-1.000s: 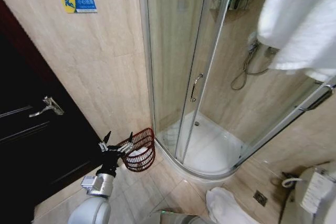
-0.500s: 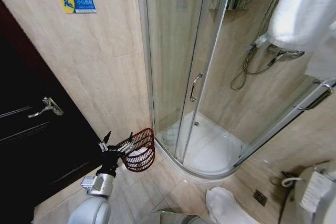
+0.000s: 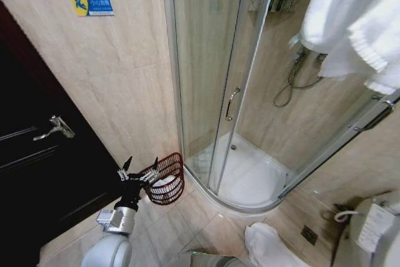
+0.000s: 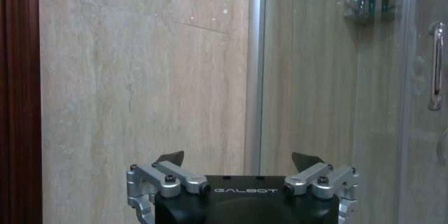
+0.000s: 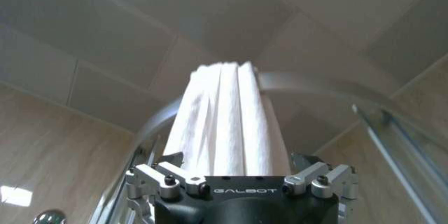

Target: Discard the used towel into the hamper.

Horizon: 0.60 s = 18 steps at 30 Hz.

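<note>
White terry towel (image 3: 350, 23), hanging before the open right gripper (image 5: 242, 169), has swung leftward at upper right; dark red-brown wicker hamper (image 3: 167, 178) waits lower centre beside the spread left gripper (image 3: 139, 170), so carrying remains.

White towel (image 5: 227, 124) (ribbed folds); dark red-brown openwork hamper (image 3: 170, 178); beige streaked wall tiles (image 3: 119, 79); a blue-and-yellow sign (image 3: 92, 3); black door (image 3: 37, 148), dark red frame.
</note>
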### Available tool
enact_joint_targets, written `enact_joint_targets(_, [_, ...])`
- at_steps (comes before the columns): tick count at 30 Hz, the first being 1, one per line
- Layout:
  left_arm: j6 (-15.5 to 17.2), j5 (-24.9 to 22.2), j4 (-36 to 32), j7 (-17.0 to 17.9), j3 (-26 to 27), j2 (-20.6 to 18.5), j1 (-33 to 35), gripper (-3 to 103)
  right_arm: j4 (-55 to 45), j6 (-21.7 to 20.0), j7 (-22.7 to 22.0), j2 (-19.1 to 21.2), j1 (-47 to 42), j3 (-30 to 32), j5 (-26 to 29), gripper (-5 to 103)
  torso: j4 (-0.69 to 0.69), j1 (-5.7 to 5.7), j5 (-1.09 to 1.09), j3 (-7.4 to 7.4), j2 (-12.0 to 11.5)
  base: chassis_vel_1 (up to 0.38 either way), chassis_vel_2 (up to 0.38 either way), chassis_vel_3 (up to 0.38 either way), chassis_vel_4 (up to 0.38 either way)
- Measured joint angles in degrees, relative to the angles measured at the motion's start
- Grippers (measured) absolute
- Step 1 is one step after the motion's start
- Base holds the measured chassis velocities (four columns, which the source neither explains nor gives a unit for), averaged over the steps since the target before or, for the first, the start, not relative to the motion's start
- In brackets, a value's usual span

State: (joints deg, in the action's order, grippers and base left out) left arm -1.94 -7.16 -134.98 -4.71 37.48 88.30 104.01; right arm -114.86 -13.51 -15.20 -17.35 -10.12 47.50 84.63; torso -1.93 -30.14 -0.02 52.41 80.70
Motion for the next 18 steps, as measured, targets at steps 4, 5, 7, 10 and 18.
enact_joint_targets(4, [0.00, 0.00, 0.00, 0.00, 0.00, 0.00, 0.00, 100, 1.26, 0.58, 2.69, -1.77, -3.60, 0.70, -3.16, 100, 0.00, 0.00, 0.03, 0.00, 0.00, 0.000, 0.000, 0.000, 0.000])
enact_joint_targets(5, [0.00, 0.00, 0.00, 0.00, 0.00, 0.00, 0.00, 100, 1.87, 0.97, 3.45, -2.30, -4.28, 0.50, -4.47, 100, 0.00, 0.00, 0.04, 0.00, 0.00, 0.000, 0.000, 0.000, 0.000])
enact_joint_targets(7, [0.00, 0.00, 0.00, 0.00, 0.00, 0.00, 0.00, 100, 2.99, 1.70, 4.83, -3.40, -4.61, -0.44, -7.26, 100, 0.01, 0.00, 0.03, 0.00, 0.00, 0.000, 0.000, 0.000, 0.000])
enact_joint_targets(10, [0.00, 0.00, 0.00, 0.00, 0.00, 0.00, 0.00, 100, 3.64, 1.86, 5.41, -5.04, -2.94, -3.30, -8.72, 100, 0.02, 0.00, 0.04, 0.00, 0.00, 0.000, 0.000, 0.000, 0.000])
enact_joint_targets(18, [0.00, 0.00, 0.00, 0.00, 0.00, 0.00, 0.00, 100, 3.12, 0.83, 5.51, -10.33, 5.31, -12.34, -6.31, 100, -0.01, 0.00, 0.00, 0.00, 0.00, 0.000, 0.000, 0.000, 0.000])
